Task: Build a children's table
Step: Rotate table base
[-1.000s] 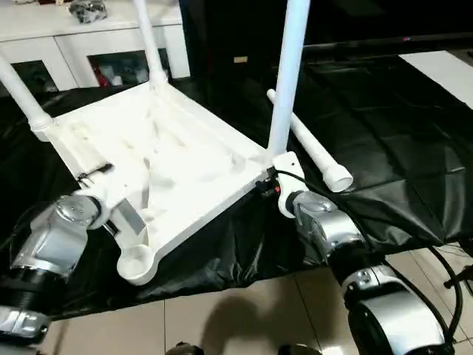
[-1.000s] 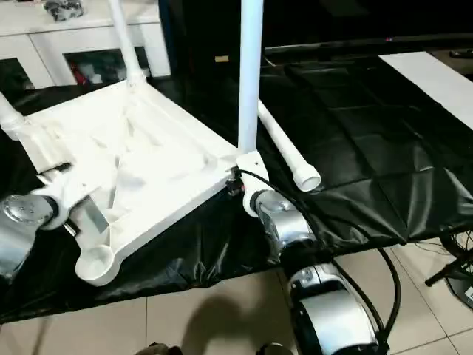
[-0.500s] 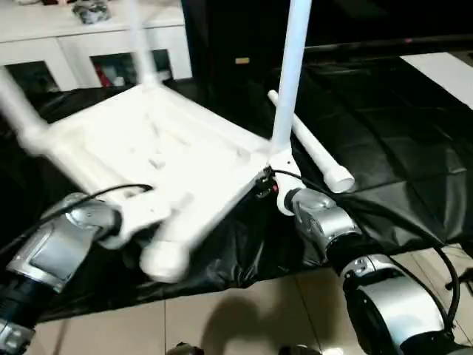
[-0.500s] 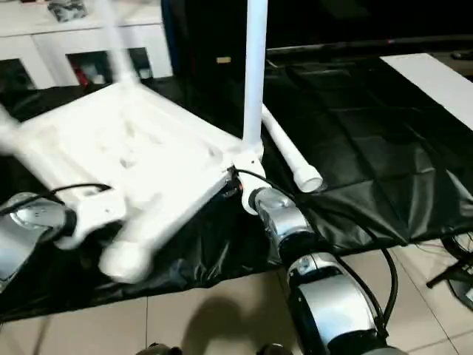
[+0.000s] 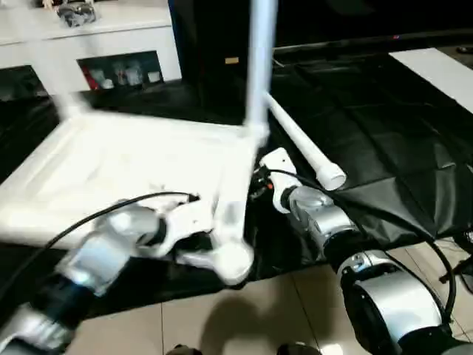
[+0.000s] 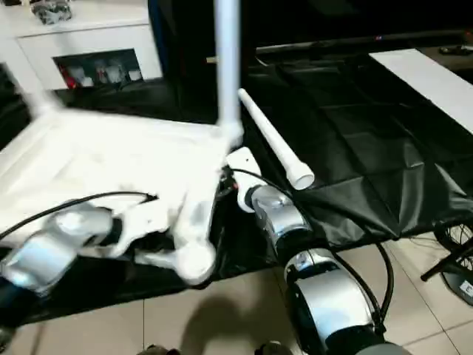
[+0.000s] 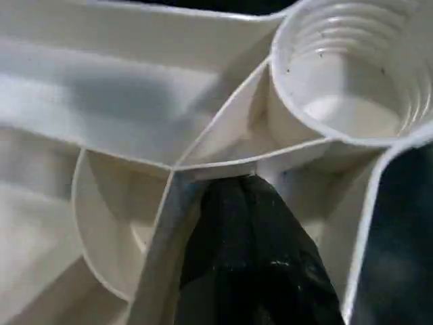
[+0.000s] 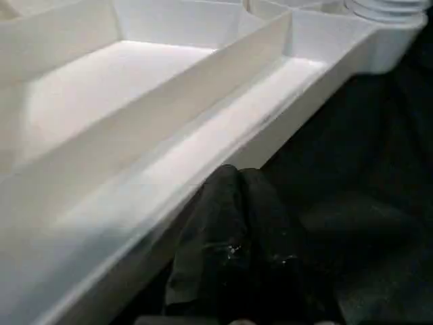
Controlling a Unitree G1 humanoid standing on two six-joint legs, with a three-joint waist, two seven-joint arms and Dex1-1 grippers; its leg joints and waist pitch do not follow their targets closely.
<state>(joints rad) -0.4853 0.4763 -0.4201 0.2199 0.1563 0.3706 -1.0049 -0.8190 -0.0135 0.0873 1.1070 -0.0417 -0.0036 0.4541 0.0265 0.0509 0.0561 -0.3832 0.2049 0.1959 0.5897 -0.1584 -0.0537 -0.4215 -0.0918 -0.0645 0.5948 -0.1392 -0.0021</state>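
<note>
Two far legs blur for us | left gripper (image 7: pixel 254 264) pinches tabletop (image 5: pixel 133 159) rib beside empty socket (image 7: pixel 348 74) | right gripper (image 8: pixel 237 250) closed, fingers together under tabletop rim

The tabletop (image 5: pixel 126 163) is smeared by motion blur, so its ribs cannot be made out (the far corners least of all). The upright leg (image 5: pixel 260 66) is cut off by the upper edge. The left gripper (image 7: pixel 250 223) hides the rib beneath it.
</note>
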